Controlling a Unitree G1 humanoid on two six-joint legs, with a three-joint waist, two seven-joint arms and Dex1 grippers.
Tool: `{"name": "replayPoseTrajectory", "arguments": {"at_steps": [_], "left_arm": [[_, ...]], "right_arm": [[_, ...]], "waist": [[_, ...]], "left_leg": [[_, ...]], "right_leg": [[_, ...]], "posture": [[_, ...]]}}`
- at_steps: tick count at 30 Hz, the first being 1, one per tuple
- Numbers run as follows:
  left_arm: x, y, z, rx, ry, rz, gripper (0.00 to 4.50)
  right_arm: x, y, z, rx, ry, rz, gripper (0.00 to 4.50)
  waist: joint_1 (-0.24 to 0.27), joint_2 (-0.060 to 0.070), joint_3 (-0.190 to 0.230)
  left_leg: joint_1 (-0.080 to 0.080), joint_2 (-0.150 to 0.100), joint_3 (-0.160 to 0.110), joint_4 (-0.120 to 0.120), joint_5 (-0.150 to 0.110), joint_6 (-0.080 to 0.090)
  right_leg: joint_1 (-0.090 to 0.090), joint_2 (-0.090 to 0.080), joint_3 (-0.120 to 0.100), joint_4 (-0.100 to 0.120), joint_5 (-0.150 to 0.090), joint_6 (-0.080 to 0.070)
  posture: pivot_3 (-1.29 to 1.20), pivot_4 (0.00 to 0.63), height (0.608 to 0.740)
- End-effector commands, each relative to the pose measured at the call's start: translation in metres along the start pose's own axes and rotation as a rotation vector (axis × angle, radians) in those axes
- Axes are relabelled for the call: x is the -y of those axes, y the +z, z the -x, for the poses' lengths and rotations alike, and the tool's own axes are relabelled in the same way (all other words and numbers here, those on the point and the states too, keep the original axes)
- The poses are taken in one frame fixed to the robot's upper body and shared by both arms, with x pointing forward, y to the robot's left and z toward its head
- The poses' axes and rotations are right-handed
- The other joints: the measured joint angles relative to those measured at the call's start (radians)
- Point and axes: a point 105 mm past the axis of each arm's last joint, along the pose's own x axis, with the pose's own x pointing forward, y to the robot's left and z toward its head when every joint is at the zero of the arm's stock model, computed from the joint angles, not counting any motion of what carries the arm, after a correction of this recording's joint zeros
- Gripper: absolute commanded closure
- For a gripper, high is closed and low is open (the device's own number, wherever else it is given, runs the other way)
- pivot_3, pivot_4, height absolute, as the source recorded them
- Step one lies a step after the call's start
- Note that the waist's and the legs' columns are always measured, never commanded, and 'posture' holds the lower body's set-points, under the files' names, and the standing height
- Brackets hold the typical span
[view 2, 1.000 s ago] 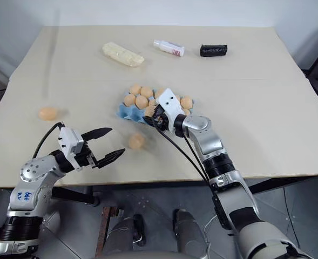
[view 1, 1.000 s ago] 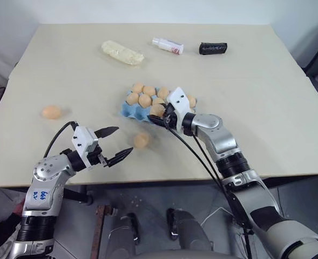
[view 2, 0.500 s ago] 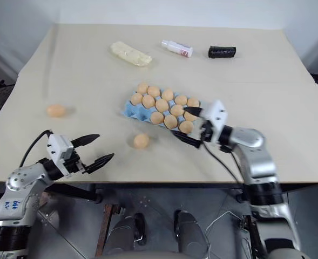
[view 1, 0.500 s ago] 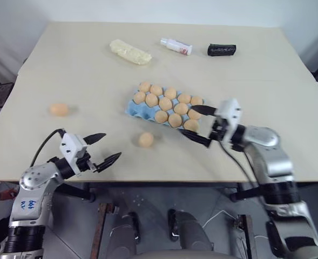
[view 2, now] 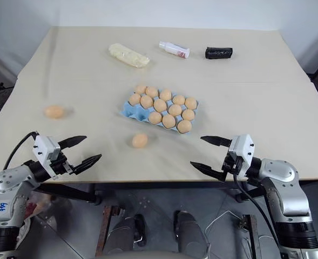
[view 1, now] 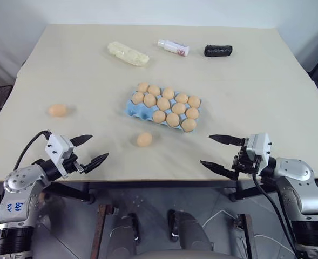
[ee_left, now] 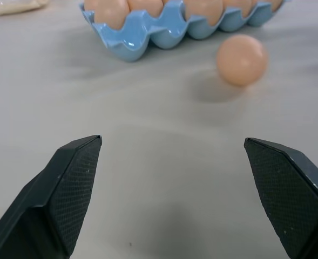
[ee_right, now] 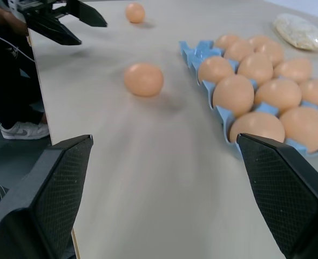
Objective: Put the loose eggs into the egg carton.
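The light blue egg carton sits mid-table, holding several tan eggs. One loose egg lies on the table just in front of the carton, and another loose egg rests far to the left. My left gripper hovers open at the table's front left edge, empty, with the near egg ahead of it. At the front right edge my right gripper is open and empty, pointing toward the carton and the near egg.
At the back of the table lie a pale yellow wrapped lump, a small white bottle and a black roll. The table's front edge runs just under both grippers.
My right gripper has let go over the carton's near row, opened and pulled back to the front right edge. The left gripper drifted a little left. The camera has shifted too.
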Motion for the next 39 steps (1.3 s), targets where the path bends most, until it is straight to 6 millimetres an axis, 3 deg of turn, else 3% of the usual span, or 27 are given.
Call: {"name": "replayPoseTrajectory", "arguments": {"at_steps": [1, 7, 9, 17, 20, 24, 27, 33, 39], "left_arm": [[0.017, 0.020, -0.027, 0.062, -0.085, -0.037, 0.00], [0.032, 0.028, -0.075, 0.099, -0.177, -0.041, 0.00], [0.035, 0.025, -0.089, 0.089, -0.201, -0.041, 0.00], [0.043, 0.019, -0.135, 0.103, -0.214, -0.039, 0.00], [0.046, 0.021, -0.138, 0.121, -0.205, -0.038, 0.61], [0.047, 0.019, -0.128, 0.116, -0.223, -0.039, 1.88], [0.037, 0.025, -0.120, 0.137, -0.187, -0.041, 2.71], [0.013, 0.063, -0.133, 0.243, -0.119, -0.030, 2.81], [0.002, 0.086, -0.178, 0.262, -0.105, -0.035, 2.81]], "right_arm": [[-0.001, 0.015, -0.003, 0.042, 0.000, 0.054, 0.02], [-0.001, 0.018, -0.008, 0.048, -0.014, 0.066, 0.02], [0.000, 0.020, -0.010, 0.052, -0.023, 0.070, 0.02], [-0.007, 0.018, -0.021, 0.067, -0.051, 0.053, 0.02], [-0.009, 0.019, -0.024, 0.073, -0.058, 0.051, 0.00], [-0.009, 0.019, -0.025, 0.077, -0.072, 0.049, 0.00], [-0.008, 0.018, -0.024, 0.073, -0.080, 0.048, 0.00], [-0.002, 0.019, -0.021, 0.070, -0.107, 0.057, 0.00], [0.000, 0.021, -0.022, 0.068, -0.116, 0.064, 0.00]], "waist": [[0.005, 0.000, 0.000], [0.016, 0.000, 0.000], [0.020, 0.000, 0.000], [0.027, 0.000, 0.000], [0.026, 0.000, 0.000], [0.025, 0.000, 0.000], [0.027, 0.000, 0.000], [0.031, 0.000, 0.000], [0.033, 0.000, 0.000]], "left_leg": [[0.000, 0.000, 0.000, 0.000, 0.000, 0.000], [0.000, -0.001, 0.000, 0.002, 0.000, 0.001], [0.000, -0.001, 0.000, 0.004, 0.000, 0.001], [-0.002, -0.001, -0.001, 0.010, 0.000, 0.001], [-0.003, -0.001, -0.001, 0.013, -0.001, 0.003], [-0.003, -0.001, -0.001, 0.014, -0.001, 0.003], [-0.003, 0.000, -0.001, 0.014, -0.001, 0.003], [-0.003, -0.001, -0.001, 0.015, 0.000, 0.005], [-0.003, -0.004, -0.001, 0.017, 0.000, 0.009]], "right_leg": [[0.000, 0.000, 0.000, 0.000, 0.000, 0.000], [0.001, 0.001, 0.000, 0.001, 0.002, 0.003], [0.001, 0.002, -0.001, 0.002, 0.009, 0.017], [0.001, 0.002, -0.003, 0.004, 0.010, 0.017], [0.001, 0.002, -0.005, 0.005, 0.010, 0.018], [0.001, 0.002, -0.007, 0.006, 0.011, 0.019], [0.001, 0.002, -0.008, 0.006, 0.011, 0.019], [0.002, 0.001, -0.009, 0.005, 0.010, 0.018], [0.005, -0.001, -0.009, 0.001, 0.011, 0.019]], "posture": [[0.00, 0.150, 0.740], [0.00, 0.150, 0.740], [0.00, 0.150, 0.740], [0.00, 0.150, 0.740], [0.00, 0.150, 0.740], [0.00, 0.150, 0.740], [0.00, 0.150, 0.740], [0.00, 0.150, 0.740], [0.00, 0.150, 0.740]]}}
